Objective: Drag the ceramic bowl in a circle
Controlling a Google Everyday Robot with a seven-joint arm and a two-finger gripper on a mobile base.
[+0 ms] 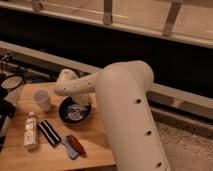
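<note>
A dark ceramic bowl (74, 112) with a pale patch inside sits on the wooden table (95, 145), near its middle. My white arm reaches in from the right and bends down over the bowl. My gripper (79, 103) hangs at the bowl's far inner side, down at or just inside the rim. The arm hides part of the bowl's right edge.
A white paper cup (41, 99) stands left of the bowl. A clear bottle (31, 130) lies at the front left, next to a black-and-white striped item (49, 132) and a red and blue pair of small objects (73, 146). A dark wall runs behind the table.
</note>
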